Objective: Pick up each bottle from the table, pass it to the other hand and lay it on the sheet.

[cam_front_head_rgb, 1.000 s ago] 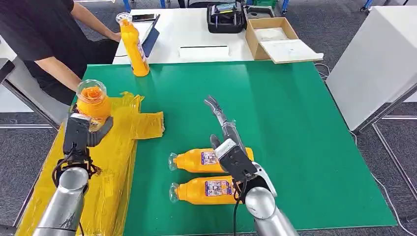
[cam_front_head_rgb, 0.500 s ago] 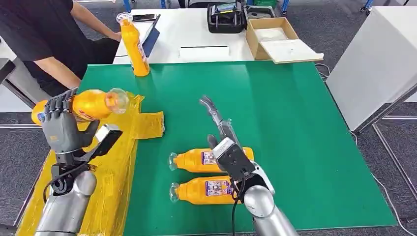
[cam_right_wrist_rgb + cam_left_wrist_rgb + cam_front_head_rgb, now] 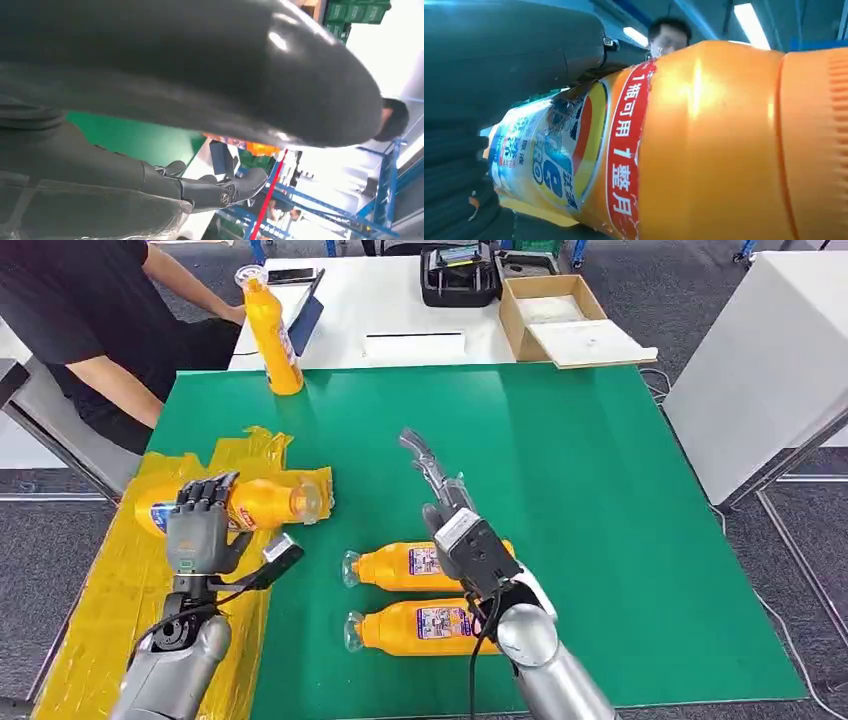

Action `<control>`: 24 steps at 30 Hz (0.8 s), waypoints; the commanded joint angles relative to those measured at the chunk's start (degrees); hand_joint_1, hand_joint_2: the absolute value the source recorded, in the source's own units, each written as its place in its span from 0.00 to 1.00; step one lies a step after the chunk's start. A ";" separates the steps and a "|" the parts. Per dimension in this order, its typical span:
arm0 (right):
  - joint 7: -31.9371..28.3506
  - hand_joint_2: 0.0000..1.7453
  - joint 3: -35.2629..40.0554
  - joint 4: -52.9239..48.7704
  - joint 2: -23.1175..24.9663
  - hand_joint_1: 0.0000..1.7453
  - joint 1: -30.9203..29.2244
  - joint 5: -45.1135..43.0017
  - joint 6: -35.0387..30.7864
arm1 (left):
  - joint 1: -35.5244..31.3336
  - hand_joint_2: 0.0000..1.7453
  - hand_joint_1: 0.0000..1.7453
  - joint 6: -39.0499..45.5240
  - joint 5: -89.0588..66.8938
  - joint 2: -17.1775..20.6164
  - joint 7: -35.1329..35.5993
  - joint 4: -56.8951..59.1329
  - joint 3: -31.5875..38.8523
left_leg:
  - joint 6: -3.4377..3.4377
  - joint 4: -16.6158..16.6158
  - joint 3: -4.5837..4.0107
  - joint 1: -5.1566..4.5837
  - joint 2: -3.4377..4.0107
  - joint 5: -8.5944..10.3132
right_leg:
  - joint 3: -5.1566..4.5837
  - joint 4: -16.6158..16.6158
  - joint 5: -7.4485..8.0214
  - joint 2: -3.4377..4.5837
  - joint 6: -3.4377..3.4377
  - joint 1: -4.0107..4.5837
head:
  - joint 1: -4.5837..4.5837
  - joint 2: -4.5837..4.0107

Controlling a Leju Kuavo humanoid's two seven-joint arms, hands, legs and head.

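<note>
My left hand (image 3: pixel 200 530) grips an orange bottle (image 3: pixel 255 504) that lies on its side low over the yellow sheet (image 3: pixel 120 610), cap end toward the green mat. The left wrist view has the same bottle (image 3: pixel 704 145) close up with its label, and dark fingers (image 3: pixel 454 190) wrap around it. Two more orange bottles lie on the green mat (image 3: pixel 560 450): one (image 3: pixel 410 566) farther from me, one (image 3: pixel 415 628) nearer. My right hand (image 3: pixel 445 502) hovers over them, fingers (image 3: pixel 210 192) stretched out and holding nothing. Another orange bottle (image 3: pixel 272 332) stands upright at the mat's far left corner.
A person in black (image 3: pixel 90 320) sits at the far left beside the table. Behind the mat a white table (image 3: pixel 400 310) carries a black case (image 3: pixel 460 275), an open cardboard box (image 3: pixel 555 315) and a tablet (image 3: pixel 305 310). A white cabinet (image 3: pixel 770 350) stands to the right.
My left hand has turned the held bottle from upright to lying sideways and lowered it toward the yellow sheet. My right hand has drifted slightly left, still above the two lying bottles.
</note>
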 commanded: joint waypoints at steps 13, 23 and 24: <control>0.27 0.00 4.62 4.53 -0.17 0.00 -6.05 -0.94 1.07 | -7.57 1.00 1.00 0.18 2.30 -1.21 -0.74 28.99 -0.70 | -0.14 -0.01 0.29 -0.04 0.04 -0.10 | 0.31 0.02 -0.11 -0.13 0.00 -0.02 | -0.02 0.00; 2.09 0.00 5.34 3.40 -0.36 0.00 -6.96 -0.35 1.60 | -14.47 0.00 0.00 -4.92 6.72 -1.16 4.12 42.54 0.64 | -0.18 -0.06 0.54 -0.04 0.19 -0.09 | 0.54 0.02 0.02 0.04 -0.05 -0.02 | -0.04 0.00; 2.57 0.00 5.41 2.74 -0.74 0.00 -6.67 0.63 0.91 | -14.85 0.00 0.00 -5.50 7.92 -1.37 3.87 42.47 1.55 | -0.18 -0.06 0.48 -0.01 0.10 -0.09 | 0.49 0.01 0.07 0.01 -0.10 0.00 | -0.04 0.00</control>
